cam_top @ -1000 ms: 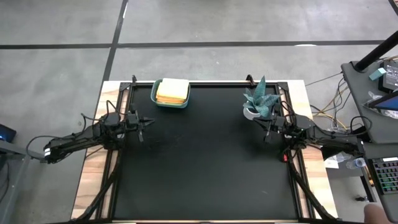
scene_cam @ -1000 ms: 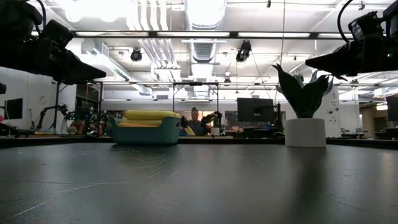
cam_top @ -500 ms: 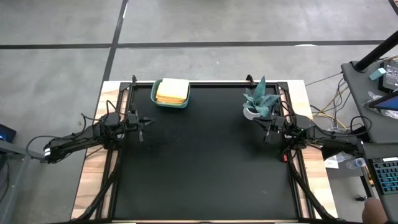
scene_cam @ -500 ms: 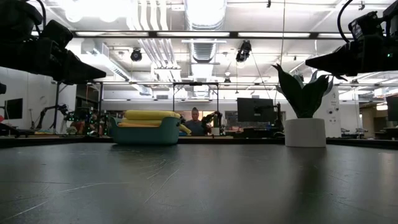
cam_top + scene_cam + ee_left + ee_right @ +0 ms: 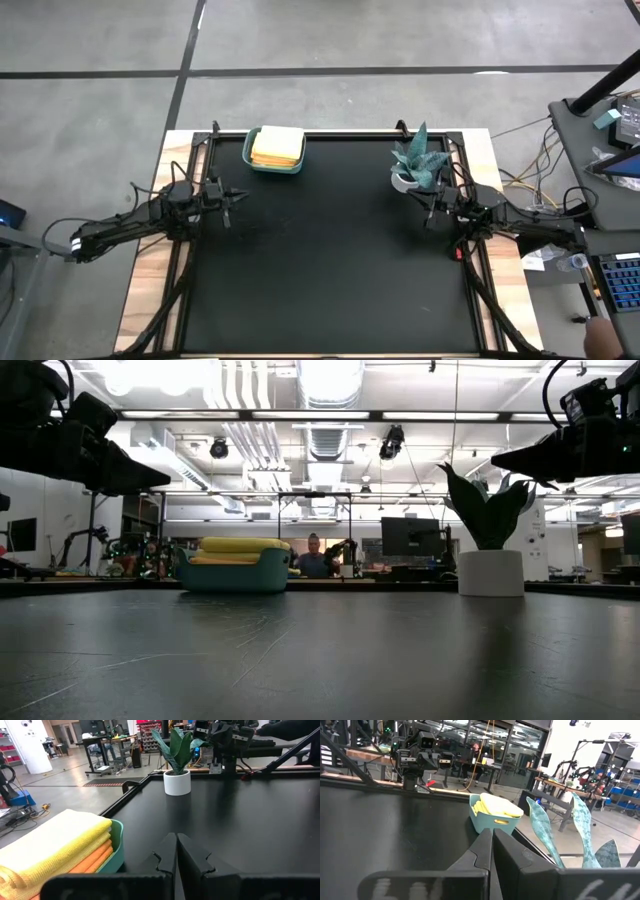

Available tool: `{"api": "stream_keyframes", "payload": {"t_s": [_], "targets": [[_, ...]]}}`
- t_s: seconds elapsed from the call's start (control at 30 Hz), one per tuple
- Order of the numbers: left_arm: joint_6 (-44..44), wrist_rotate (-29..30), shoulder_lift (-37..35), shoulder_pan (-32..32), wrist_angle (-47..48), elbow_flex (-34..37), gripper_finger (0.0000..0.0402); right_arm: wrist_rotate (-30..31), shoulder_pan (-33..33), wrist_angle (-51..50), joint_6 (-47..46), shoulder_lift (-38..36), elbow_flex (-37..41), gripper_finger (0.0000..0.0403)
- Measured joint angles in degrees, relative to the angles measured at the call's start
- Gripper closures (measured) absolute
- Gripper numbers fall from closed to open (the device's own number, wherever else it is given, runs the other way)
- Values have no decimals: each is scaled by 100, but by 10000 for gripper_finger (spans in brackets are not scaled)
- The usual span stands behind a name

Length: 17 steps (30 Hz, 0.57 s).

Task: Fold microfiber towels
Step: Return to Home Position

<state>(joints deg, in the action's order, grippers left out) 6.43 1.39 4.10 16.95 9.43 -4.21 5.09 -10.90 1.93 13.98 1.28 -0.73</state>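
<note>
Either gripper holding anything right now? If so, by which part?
Nothing held. The left gripper and right gripper both have their jaws shut with nothing between them. The towels sit stacked in the teal bin.

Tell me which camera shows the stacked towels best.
Left wrist view: the towels show yellow over orange in the teal bin. High view shows the yellow top and some orange at the edge; low and right wrist views, yellow above the rim.

Bin: teal rectangular plastic bin (image 5: 232, 578), upright at the table's far edge, left side.
Plant: small green-leaved plant in a white round pot (image 5: 490, 573), far edge, right side, well apart from the bin.
Table: flat black matte tabletop (image 5: 330, 260), pale wooden border (image 5: 145, 290) along 2 sides.
Background: 1 person (image 5: 316, 564) in the room beyond the table.
</note>
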Motion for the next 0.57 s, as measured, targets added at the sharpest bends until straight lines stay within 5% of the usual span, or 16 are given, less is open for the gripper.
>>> {"api": "stream_keyframes", "payload": {"t_s": [0.57], "targets": [[0,-35,0,-2,0,0,402,-1,0,0,0,0,0,394]]}}
